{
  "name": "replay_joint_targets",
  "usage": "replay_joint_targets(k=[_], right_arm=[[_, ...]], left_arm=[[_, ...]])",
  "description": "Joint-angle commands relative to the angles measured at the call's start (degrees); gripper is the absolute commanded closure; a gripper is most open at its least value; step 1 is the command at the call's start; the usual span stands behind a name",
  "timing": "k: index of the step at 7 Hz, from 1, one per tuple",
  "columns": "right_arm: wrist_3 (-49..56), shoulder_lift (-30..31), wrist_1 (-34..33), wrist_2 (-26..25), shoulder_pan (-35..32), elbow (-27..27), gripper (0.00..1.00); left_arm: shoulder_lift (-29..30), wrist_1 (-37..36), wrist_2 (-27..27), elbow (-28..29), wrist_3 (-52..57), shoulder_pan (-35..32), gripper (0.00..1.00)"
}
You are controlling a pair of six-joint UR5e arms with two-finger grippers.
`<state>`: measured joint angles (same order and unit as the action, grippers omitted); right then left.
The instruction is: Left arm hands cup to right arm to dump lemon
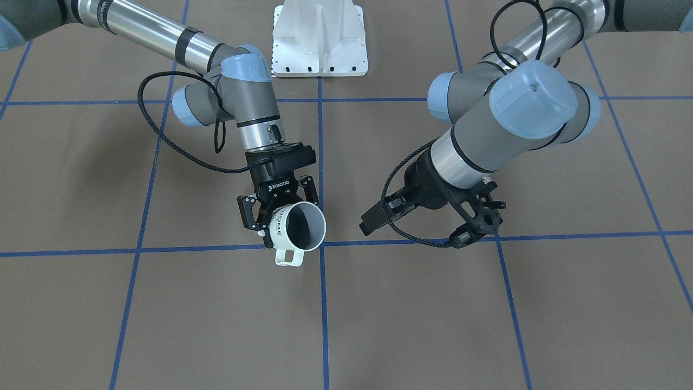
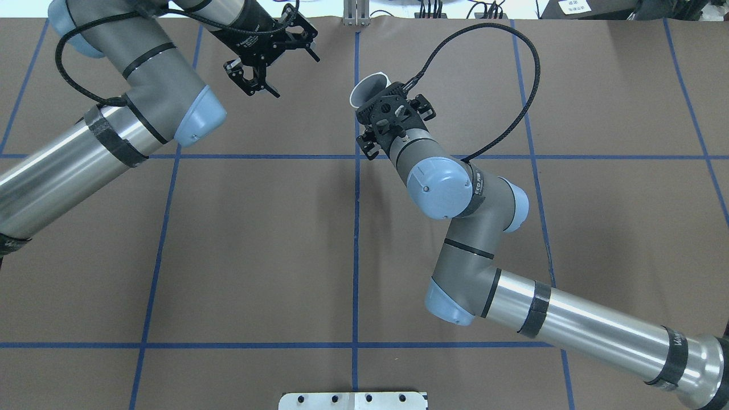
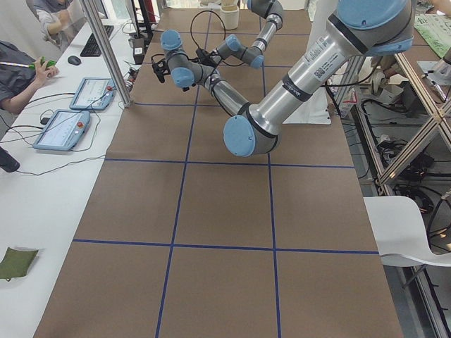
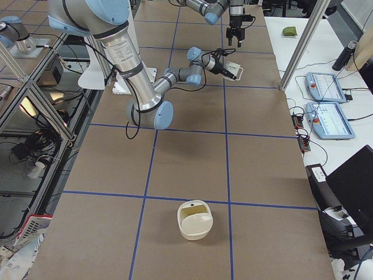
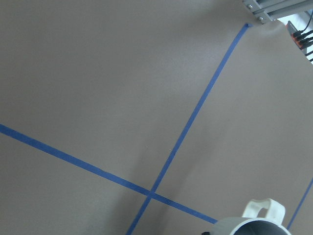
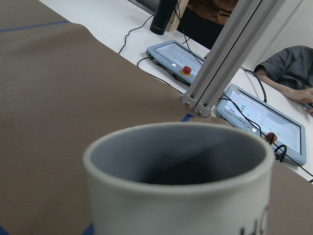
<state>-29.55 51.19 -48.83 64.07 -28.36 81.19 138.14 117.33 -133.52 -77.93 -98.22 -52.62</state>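
My right gripper (image 1: 284, 208), marked ROBOTIQ, is shut on the off-white cup (image 1: 303, 227) and holds it above the table. The cup is tipped on its side, with its grey inside facing the front camera and its handle (image 1: 287, 257) hanging down. No lemon shows in it or on the table. The cup also shows in the overhead view (image 2: 367, 88), the right wrist view (image 6: 181, 186) and the left wrist view (image 5: 254, 224). My left gripper (image 1: 425, 227) is open and empty, apart from the cup on the far side of the blue line; it also shows in the overhead view (image 2: 273, 62).
A white mounting base (image 1: 319, 38) stands at the robot's side of the table. A cream lidded container (image 4: 195, 220) sits at the table's right end. Operator tablets (image 4: 323, 87) and an aluminium post (image 4: 303, 41) line the far edge. Blue tape lines grid the brown tabletop.
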Motion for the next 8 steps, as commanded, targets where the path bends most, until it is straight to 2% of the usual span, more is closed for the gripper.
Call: replay_joint_targets(k=[1, 2, 5, 6, 8], right_arm=[[-1.0, -1.2, -0.1, -0.5, 0.6, -0.1, 0.81], [-1.0, -1.4, -0.1, -0.4, 0.7, -0.2, 0.81], [-1.0, -1.6, 0.0, -0.4, 0.7, -0.2, 0.80], [-1.0, -1.9, 0.0, -0.4, 0.7, -0.2, 0.80], [-1.0, -1.7, 0.1, -0.4, 0.8, 0.0, 0.80]], left_arm=[[0.8, 1.1, 0.0, 0.2, -0.7, 1.2, 0.33], [1.3, 2.5, 0.0, 0.2, -0.7, 2.2, 0.36], [1.6, 3.1, 0.1, 0.1, -0.7, 4.3, 0.37], [1.6, 3.1, 0.1, 0.1, -0.7, 4.5, 0.42], [2.0, 3.1, 0.1, 0.2, -0.7, 4.7, 0.47]])
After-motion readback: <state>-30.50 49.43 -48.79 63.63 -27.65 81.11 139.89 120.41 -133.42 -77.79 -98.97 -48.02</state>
